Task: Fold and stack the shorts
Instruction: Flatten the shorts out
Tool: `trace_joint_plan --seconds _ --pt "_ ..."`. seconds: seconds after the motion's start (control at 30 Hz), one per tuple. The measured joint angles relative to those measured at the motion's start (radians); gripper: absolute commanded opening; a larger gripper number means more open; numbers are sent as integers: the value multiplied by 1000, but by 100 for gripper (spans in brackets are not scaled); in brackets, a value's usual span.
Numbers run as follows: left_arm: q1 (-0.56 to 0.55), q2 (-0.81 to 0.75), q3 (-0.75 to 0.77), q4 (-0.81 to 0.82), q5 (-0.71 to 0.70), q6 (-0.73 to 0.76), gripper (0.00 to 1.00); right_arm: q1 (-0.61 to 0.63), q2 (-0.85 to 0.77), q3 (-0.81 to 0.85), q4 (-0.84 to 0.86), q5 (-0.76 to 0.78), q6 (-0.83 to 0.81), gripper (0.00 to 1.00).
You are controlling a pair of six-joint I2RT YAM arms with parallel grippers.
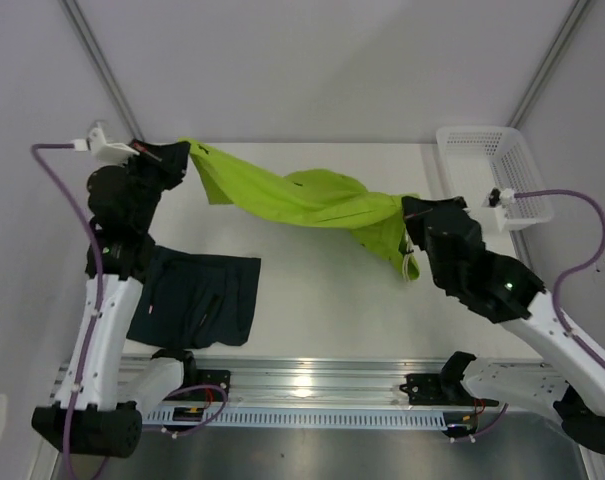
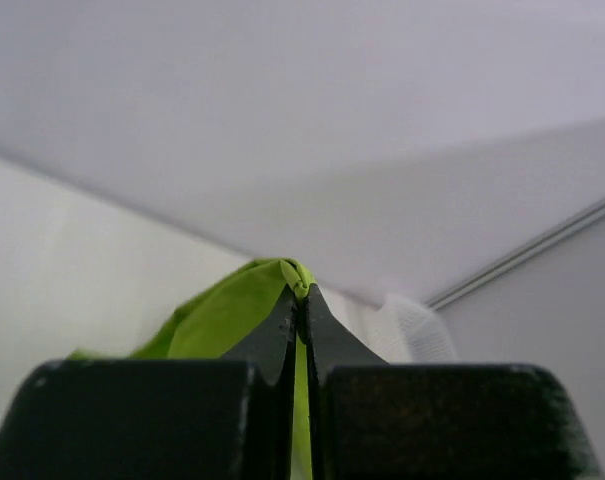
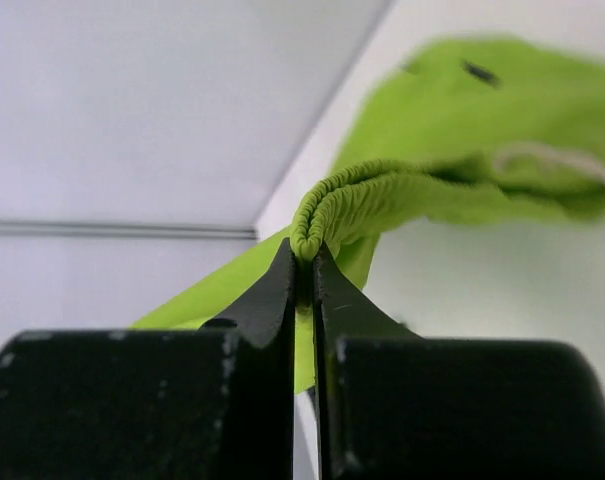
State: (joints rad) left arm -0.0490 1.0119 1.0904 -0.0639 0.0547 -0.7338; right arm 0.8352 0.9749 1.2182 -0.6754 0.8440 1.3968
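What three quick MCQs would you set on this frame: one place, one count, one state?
1. Where do the dark shorts lie?
A. on the table beside the left arm
B. hanging in the air
C. under the green pair

2. How many pairs of shorts show?
A. one
B. two
C. three

3. What state are the green shorts in?
A. folded flat
B. held up, stretched between two grippers
C. crumpled on the table

Answers:
1 A: the top view shows them lying flat there.
2 B: one dark, one green.
3 B: the left gripper and right gripper are each shut on an end.
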Motion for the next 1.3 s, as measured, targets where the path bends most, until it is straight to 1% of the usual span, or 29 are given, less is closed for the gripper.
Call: trace_joint_plan --seconds 0.13,0.23,0.33,0.43,0.5,0.57,0.73,0.83,0.9,0.97,1.07,1.1,1.17,1.23,1.3 --pt "0 -122 173 -92 7 1 0 46 -89 92 1 -8 -139 0" --pt "0 -185 275 -142 5 6 0 54 -114 150 4 -42 -222 0" --pt "0 -219 354 -163 5 9 0 56 -98 217 8 -73 -296 0" --pt "0 -197 391 -157 13 8 0 55 -47 298 8 -78 -364 0" --pt "8 -141 397 -146 35 2 0 16 -2 348 19 -96 -409 0" --pt "21 -61 399 -133 59 -3 0 -52 37 368 45 -142 -435 0" --pt "56 202 410 -128 101 -27 0 -333 175 373 148 -374 -452 0" --pt "93 369 470 -111 134 -60 0 -475 320 378 277 -552 -446 0" --pt "116 452 514 -77 161 -89 0 -547 410 377 380 -679 -426 0" --pt "135 546 607 -62 184 -107 0 -618 514 391 524 -817 -396 0" --pt "151 691 851 -59 222 -116 0 -696 694 512 687 -994 -331 0" --pt "153 712 899 -42 235 -121 0 -716 735 532 756 -1043 -305 0" --pt "158 718 950 -28 256 -129 0 -750 782 555 843 -1123 -254 0" --pt "164 736 1044 -16 293 -143 0 -787 829 600 940 -1199 -189 0" --pt "167 748 1114 26 323 -161 0 -827 868 652 1054 -1265 -113 0"
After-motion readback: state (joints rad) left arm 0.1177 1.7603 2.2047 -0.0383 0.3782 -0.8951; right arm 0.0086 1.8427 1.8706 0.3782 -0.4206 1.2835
